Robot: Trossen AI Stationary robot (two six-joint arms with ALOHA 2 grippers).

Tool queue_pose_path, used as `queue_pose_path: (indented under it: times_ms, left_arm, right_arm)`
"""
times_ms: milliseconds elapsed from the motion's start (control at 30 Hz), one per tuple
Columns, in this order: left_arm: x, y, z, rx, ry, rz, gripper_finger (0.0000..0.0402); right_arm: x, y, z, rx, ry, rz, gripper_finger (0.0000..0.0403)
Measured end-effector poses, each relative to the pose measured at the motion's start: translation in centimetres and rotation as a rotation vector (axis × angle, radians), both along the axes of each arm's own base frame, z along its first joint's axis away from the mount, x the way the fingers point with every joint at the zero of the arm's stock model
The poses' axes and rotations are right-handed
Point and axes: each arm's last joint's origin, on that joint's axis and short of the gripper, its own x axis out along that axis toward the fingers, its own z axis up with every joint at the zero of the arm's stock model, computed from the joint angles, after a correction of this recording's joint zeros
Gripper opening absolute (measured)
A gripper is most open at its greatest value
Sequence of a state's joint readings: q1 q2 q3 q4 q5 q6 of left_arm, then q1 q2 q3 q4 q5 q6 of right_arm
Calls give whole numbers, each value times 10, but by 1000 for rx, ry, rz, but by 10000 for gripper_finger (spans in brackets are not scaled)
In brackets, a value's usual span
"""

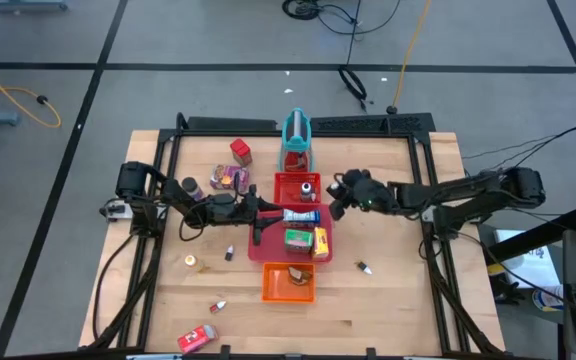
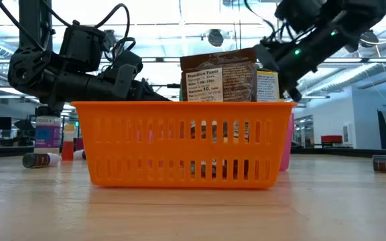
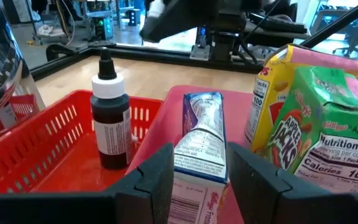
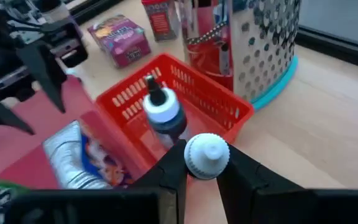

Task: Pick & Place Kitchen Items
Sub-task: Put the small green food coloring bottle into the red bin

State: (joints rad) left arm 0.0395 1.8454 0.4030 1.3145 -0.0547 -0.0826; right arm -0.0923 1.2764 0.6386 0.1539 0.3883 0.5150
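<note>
Left claw (image 3: pixel 197 180) brackets the blue-white box (image 3: pixel 199 146) in the pink tray (image 1: pixel 268 245), fingers touching its sides; releasing comes next. Right claw (image 4: pixel 202 177) grips a white-capped bottle (image 4: pixel 207 155) to the right of the red basket (image 4: pixel 229 102), needing lowering beside the dark bottle (image 4: pixel 165 118).

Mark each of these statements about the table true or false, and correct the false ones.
1. The right gripper is shut on a white-capped bottle. True.
2. The left gripper holds the green Apple Jacks box. False: its fingers sit on either side of the blue-white box; the green box stands beside it.
3. A dark bottle with a white collar stands in the red basket. True.
4. The orange basket is empty. False: a brown packet sticks up out of it in the low view.
5. The pink-purple packet lies in the red basket. False: it lies on the table.
</note>
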Motion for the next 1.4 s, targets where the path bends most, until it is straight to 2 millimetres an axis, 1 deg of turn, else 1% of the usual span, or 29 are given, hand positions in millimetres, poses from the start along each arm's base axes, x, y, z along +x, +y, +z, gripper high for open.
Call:
queue_pose_path:
  times_ms: [200,333,467,700,967,1400]
  left_arm:
    - [0,0,-1,3,6,7,147]
    - [0,0,-1,4,7,7,147]
    - [0,0,-1,4,7,7,147]
    - [0,0,-1,9,12,8,147]
    - [0,0,-2,10,20,8,147]
    - [0,0,-2,9,20,8,147]
  right_arm:
    - [12,-19,-9,4,-49,4,57]
    - [21,-28,-17,12,-81,34,57]
    - [30,-34,-25,30,-51,42,57]
    - [45,-43,-29,6,-20,63,57]
    - [46,-44,-27,-25,-18,75,83]
    - [46,-45,-27,-48,-17,87,88]
